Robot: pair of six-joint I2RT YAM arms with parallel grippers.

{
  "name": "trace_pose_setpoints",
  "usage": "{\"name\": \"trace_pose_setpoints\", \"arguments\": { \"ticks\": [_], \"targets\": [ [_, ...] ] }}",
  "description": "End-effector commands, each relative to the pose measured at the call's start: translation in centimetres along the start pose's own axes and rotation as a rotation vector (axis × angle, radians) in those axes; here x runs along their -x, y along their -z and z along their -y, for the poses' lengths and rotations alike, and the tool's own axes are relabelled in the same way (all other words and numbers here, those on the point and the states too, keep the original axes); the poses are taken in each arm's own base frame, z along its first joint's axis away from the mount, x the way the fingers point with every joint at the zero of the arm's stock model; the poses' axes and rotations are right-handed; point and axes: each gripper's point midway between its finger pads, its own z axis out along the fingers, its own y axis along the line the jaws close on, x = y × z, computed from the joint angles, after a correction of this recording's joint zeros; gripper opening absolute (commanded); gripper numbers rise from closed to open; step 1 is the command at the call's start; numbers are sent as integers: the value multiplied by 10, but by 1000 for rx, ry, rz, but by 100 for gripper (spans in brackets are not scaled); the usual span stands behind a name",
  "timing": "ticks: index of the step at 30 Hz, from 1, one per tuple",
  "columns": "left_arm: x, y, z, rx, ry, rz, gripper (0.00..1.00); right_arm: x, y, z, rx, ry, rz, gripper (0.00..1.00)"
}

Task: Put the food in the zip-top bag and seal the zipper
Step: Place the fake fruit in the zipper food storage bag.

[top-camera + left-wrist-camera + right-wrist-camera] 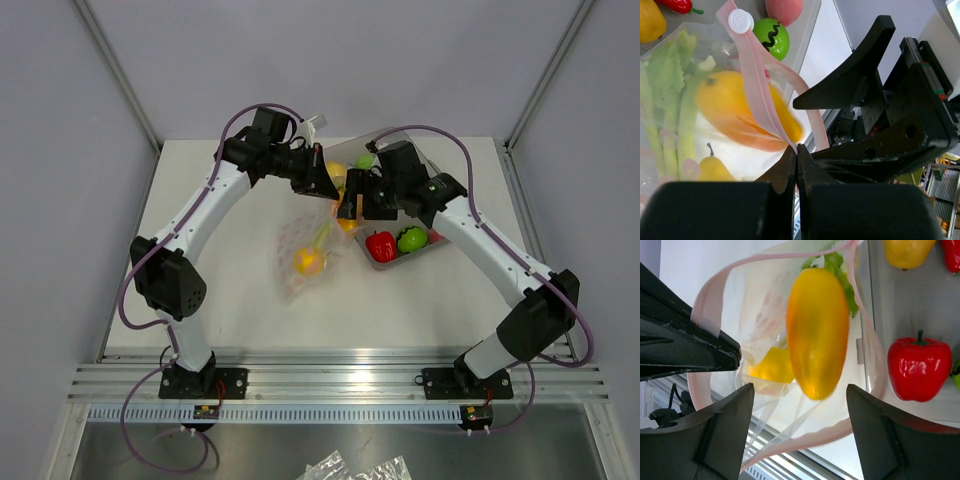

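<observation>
The zip-top bag hangs open, and my left gripper is shut on its pink zipper and holds it up. In the left wrist view the jaws pinch the strip, whose white slider is at its far end. The bag holds green leafy food, a yellow pear and an orange-yellow fruit. My right gripper is open over the bag's mouth. The fruit's near end lies between its fingertips without touching them.
The grey tray right of the bag holds a red pepper, a green ball and a pink fruit. A yellow fruit and a green one lie behind the grippers.
</observation>
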Motion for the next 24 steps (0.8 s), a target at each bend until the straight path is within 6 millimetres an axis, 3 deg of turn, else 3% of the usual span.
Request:
{"name": "trace_pose_setpoints", "arguments": {
  "ticks": [1,6,9,14,15,16,19,20,23,24],
  "targets": [
    [14,19,26,-47,-73,73,0,18,17,-13,11,42,55,82],
    [12,18,26,-49,-73,68,0,31,41,-9,-32,54,131,83],
    [11,18,24,-47,-73,71,0,40,56,3,-108,50,196,80],
    [7,18,18,-36,-65,66,0,44,79,48,-272,-16,275,76],
    [6,18,17,-33,-62,65,0,46,83,66,-294,-56,281,75],
    [6,19,17,-33,-63,67,0,45,84,75,-306,-73,278,75],
    [5,21,14,-28,-60,68,0,27,75,128,-432,-120,212,77],
    [4,22,14,-28,-64,69,0,13,61,144,-474,-125,142,79],
    [3,23,14,-27,-62,69,0,1,41,164,-522,-121,59,85],
    [3,23,13,-30,-62,70,0,-6,26,171,-534,-126,9,88]
  ]
}}
